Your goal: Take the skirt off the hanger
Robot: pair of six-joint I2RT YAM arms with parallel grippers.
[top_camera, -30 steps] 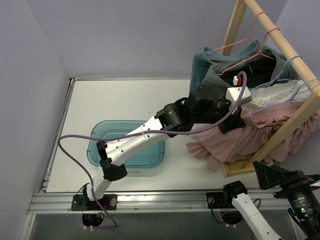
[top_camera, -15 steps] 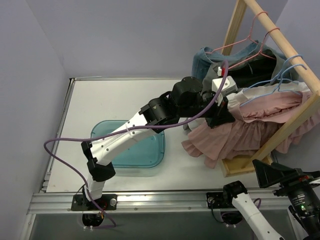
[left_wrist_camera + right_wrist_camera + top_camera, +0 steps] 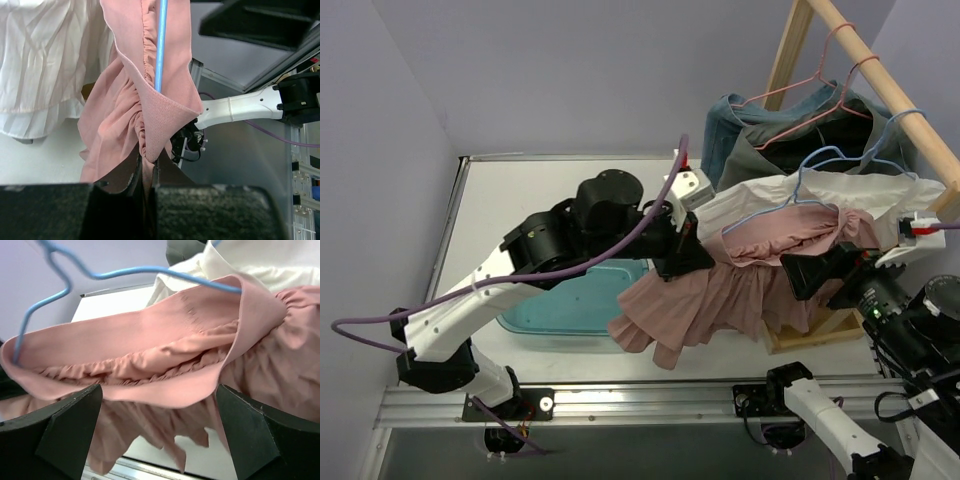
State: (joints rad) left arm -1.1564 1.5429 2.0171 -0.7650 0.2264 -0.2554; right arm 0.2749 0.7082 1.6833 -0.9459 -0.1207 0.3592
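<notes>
Three pale lilac walls (image 3: 570, 70) box in your white worktop (image 3: 530, 190), which shows bare along its far edge and at the far-left corner. Over the right edge stands a wooden rack (image 3: 880, 78). Its rail slants from the far side toward you, and its foot (image 3: 800, 333) sits close to the near-right corner.

Crowded on that rail you have a blue denim garment (image 3: 722, 118), a dark grey one (image 3: 775, 150) under pink hangers (image 3: 820, 88), and a white garment (image 3: 770, 195) lying just behind the skirt. They fill the right side and leave you little room there.

Your left arm (image 3: 490, 290) reaches diagonally from the near-left corner, with a purple cable (image 3: 620, 245) looping along it. It passes over a teal bin (image 3: 570, 310) that sits by the near edge, left of centre.

The pink skirt (image 3: 710, 295) hangs in the air between the bin and the rack's foot, its hem drooping beside the bin's right end. Its waistband is threaded on the wire of a blue hanger (image 3: 817, 163), whose hook is off the rail.

Your left end effector (image 3: 685, 255) is clamped on the left end of the waistband, and the wrist view shows pink cloth pinched between its jaws. Your right end effector (image 3: 817, 275) sits at the skirt's right side. Its jaws are spread wide and grip nothing, with the waistband lying across the gap ahead of them.
</notes>
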